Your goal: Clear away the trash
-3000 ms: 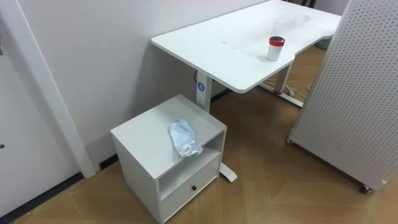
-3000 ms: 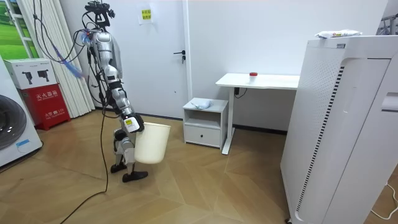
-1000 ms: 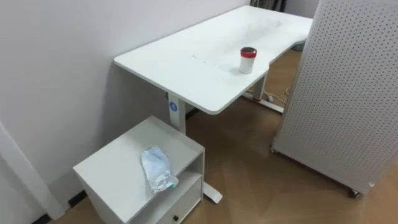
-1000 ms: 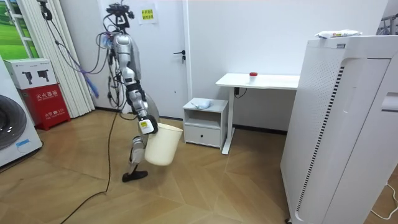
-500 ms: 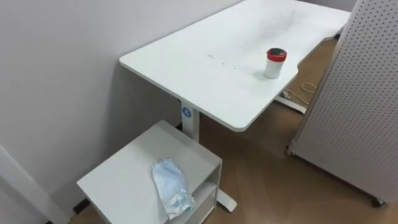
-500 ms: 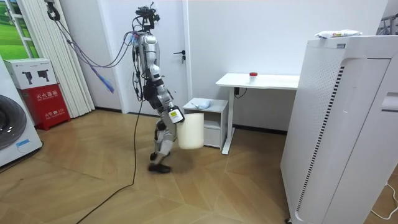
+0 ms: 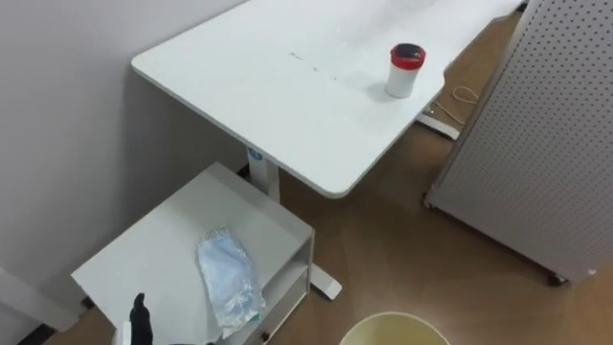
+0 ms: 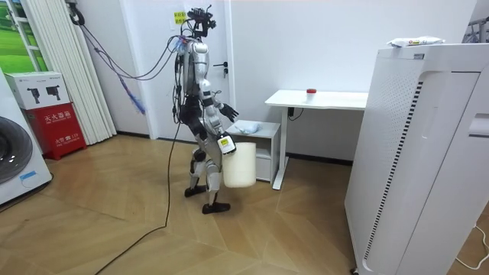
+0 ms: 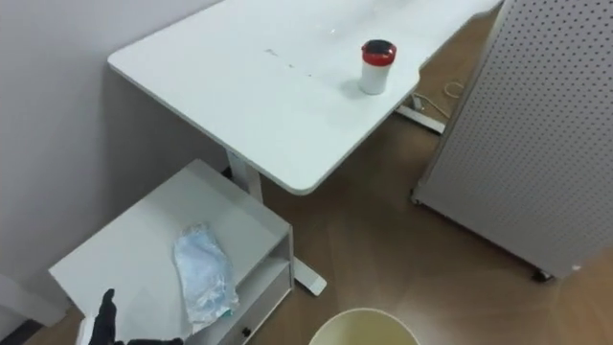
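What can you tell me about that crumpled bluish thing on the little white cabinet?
It is a crumpled, bluish-white plastic bag, thin, flattened and longer than wide. It lies loose on top of the small white cabinet, one end near the front edge above the open shelf. Only the cabinet top touches it; the robot's left hand is close beside it, apart.

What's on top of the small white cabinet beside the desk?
A crumpled plastic bag lies on the cabinet top, near its front edge; the left hand shows at the near edge. The top covers most of the shelf below.
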`<state>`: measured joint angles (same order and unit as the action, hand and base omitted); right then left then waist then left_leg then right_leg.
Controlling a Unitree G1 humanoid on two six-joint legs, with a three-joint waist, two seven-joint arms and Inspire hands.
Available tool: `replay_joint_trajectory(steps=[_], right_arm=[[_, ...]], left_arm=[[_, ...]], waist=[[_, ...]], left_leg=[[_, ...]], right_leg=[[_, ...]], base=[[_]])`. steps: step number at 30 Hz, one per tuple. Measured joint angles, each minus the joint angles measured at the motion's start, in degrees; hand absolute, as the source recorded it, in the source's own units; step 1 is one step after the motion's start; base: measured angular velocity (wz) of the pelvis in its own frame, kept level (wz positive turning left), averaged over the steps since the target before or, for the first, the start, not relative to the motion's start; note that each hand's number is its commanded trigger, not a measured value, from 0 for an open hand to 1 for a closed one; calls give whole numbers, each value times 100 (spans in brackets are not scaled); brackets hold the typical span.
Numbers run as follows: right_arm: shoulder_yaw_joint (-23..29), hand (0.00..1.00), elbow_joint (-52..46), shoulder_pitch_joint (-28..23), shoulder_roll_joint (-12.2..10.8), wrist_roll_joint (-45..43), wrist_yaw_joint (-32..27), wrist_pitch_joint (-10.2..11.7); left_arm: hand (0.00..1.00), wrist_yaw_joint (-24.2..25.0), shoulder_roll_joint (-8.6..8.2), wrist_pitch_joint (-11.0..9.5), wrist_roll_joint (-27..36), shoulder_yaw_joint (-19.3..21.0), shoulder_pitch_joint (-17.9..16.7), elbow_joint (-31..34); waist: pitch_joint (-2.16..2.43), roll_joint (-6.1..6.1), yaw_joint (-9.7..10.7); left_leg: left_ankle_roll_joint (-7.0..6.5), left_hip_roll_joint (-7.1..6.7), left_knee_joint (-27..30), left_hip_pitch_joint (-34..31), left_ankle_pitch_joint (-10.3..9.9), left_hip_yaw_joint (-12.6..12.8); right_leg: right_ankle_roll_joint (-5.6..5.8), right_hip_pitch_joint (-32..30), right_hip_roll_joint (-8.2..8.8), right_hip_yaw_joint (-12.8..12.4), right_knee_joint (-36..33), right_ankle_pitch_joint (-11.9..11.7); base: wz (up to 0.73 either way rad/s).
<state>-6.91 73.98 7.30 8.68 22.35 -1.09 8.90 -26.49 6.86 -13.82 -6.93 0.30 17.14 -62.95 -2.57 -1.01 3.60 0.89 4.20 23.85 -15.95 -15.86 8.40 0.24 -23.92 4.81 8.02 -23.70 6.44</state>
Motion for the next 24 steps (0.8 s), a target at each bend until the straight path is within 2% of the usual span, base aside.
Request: replay_joint_trajectory(steps=[1, 3, 5, 8, 11, 16, 19, 23, 24], right_arm=[[-22, 100, 12, 34, 1, 0, 0, 7], [-58, 100, 24, 205, -7, -8, 6, 32], [-96, 100, 22, 304, -4, -4, 33, 33], [-144, 100, 20, 473, 32, 2, 49, 35], [-316, 100, 20, 597, 58, 6, 44, 50], [-537, 100, -25, 659, 103, 41, 5, 165], [-735, 100, -177, 685, 93, 154, -63, 196], [-946, 100, -441, 697, 97, 266, -152, 208], [-984, 100, -476, 698, 102, 324, -191, 207]], left_arm=[[0, -37, 18, -2, 1, -1, 57, -1], [0, -118, 170, -14, -8, -2, 288, -46], [0, -252, 262, -20, -30, -3, 534, -120], [0, -517, 341, -20, -70, -62, 779, -121], [0, -733, 345, -26, -69, -73, 893, -122], [0, -981, 392, -50, -67, -404, 1128, -201], [0, -1194, 424, -54, -56, -563, 1251, -282], [0, -1323, 466, -53, -67, -915, 1395, -371], [0, -1330, 465, -53, -75, -989, 1418, -371]], waist=[[-8, -4, 27], [-67, 10, 97], [-97, 27, 129], [-149, 110, 171], [-161, 124, 255], [-175, 112, 335], [-184, 106, 461], [-251, 88, 611], [-281, 94, 650]], left_leg=[[-1, -9, 11, -51, 0, 8], [-4, -4, 146, -275, 1, 1], [-11, 14, 248, -523, -5, -2], [-13, 21, 409, -881, -9, -48], [-6, 33, 494, -1055, -3, -69], [-2, 29, 583, -1271, 0, -65], [-4, 34, 768, -1466, 1, -59], [-16, 55, 1030, -1731, -13, -54], [-18, 82, 1120, -1782, -58, -55]], right_leg=[[2, -56, 16, -1, -24, -3], [-12, -233, 23, 11, -39, -75], [-35, -441, 26, 27, -99, -108], [-72, -734, 19, 35, -153, -170], [-83, -885, 10, 35, -196, -178], [-87, -1104, 28, 22, -280, -180], [-90, -1295, 38, -2, -407, -166], [-113, -1505, 55, -5, -568, -138], [-120, -1536, 41, -1, -622, -115]], base=[[-4], [-4], [2], [0], [0], [0], [0], [2], [0]])
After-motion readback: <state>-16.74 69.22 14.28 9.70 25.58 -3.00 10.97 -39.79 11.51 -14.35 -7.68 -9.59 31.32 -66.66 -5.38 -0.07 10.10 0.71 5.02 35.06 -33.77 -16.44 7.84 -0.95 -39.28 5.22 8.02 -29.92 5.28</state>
